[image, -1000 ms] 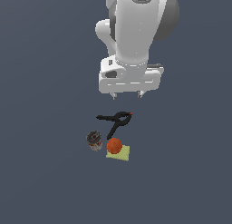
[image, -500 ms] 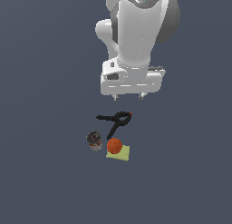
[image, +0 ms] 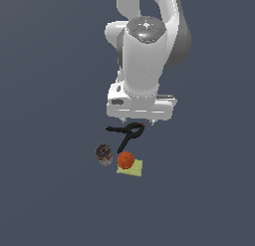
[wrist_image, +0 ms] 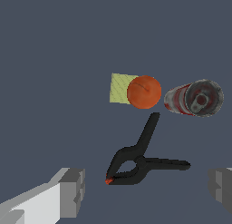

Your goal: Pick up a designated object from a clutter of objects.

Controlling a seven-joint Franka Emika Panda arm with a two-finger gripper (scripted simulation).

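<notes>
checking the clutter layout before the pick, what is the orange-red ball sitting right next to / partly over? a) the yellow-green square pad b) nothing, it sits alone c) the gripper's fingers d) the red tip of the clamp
a: the orange-red ball overlaps one edge of the yellow-green square pad in both views, while the black spring clamp's red tip lies well away from it and the gripper hangs open, holding nothing.

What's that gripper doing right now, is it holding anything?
Gripper: open and holding nothing, fingers wide apart above the black clamp; the orange-red ball is not yet grasped.
</notes>
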